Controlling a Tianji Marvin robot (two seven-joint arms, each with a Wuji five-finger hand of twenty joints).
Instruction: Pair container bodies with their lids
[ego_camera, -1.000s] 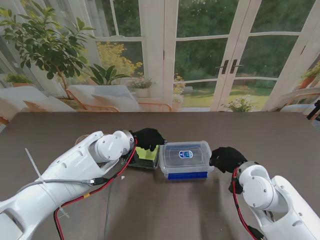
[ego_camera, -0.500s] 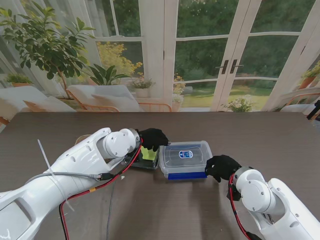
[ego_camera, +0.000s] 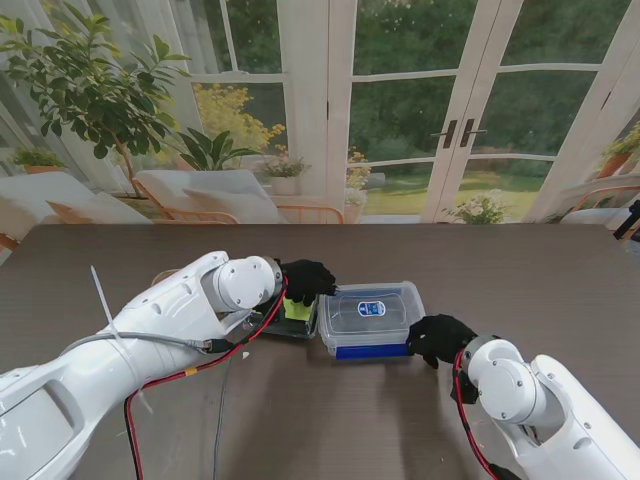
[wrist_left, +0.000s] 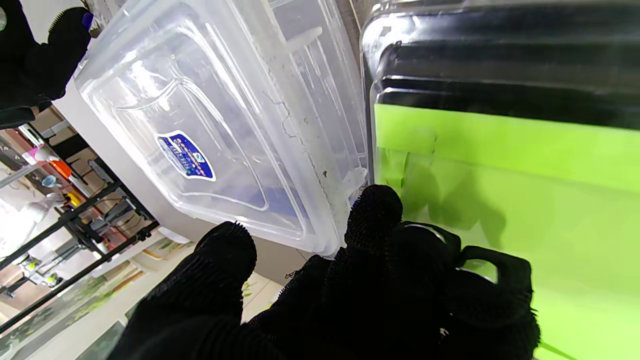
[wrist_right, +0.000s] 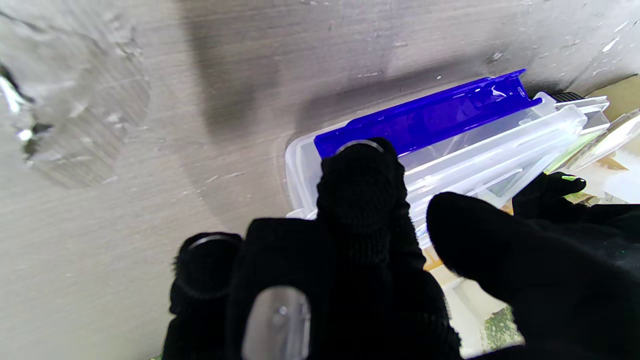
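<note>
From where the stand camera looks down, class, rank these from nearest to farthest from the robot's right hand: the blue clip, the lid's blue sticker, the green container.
Measured from the right hand:
1. Blue clip: on the clear box's near edge, just to the hand's left.
2. Blue sticker: mid-lid, farther from me.
3. Green container: beyond the box, by the left hand.

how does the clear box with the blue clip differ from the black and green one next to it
The clear box is see-through with a blue sticker on its lid and a blue clip along the side nearer to me; the black container is dark with a lime-green top. The clear box looks larger. It lies to the right, at the right hand; the black container is under the left hand. Both are rectangular and lie side by side.
</note>
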